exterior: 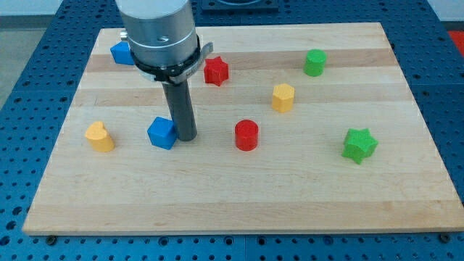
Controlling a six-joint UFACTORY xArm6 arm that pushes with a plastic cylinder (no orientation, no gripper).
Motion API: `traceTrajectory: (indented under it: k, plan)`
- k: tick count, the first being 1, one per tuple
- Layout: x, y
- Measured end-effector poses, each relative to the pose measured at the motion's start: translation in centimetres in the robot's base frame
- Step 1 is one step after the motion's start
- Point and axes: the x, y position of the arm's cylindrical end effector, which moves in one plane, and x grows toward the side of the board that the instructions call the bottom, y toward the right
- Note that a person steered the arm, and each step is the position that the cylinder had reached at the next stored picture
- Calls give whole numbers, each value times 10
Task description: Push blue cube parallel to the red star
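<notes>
Eight blocks: two blue (162, 133) (121, 52), two red (215, 70) (246, 135), two yellow (283, 96) (100, 136), two green (315, 62) (359, 144), one blue seemingly part-hidden.

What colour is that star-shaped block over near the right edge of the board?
Green. The green star shows plainly in the camera view, on the board's right side.

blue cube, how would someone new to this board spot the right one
Start at the wooden board and find the dark rod near its left-centre. The blue cube sits right against my tip, on its left. The other blue block lies far off in the top-left corner.
</notes>
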Motion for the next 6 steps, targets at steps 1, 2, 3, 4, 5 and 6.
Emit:
traceTrajectory:
  k: [1,2,3,4,5,6]
  plan:
    - [26,-6]
    - [109,-8]
    - [140,-55]
    - [81,-71]
    - [45,-74]
    - [-16,-70]
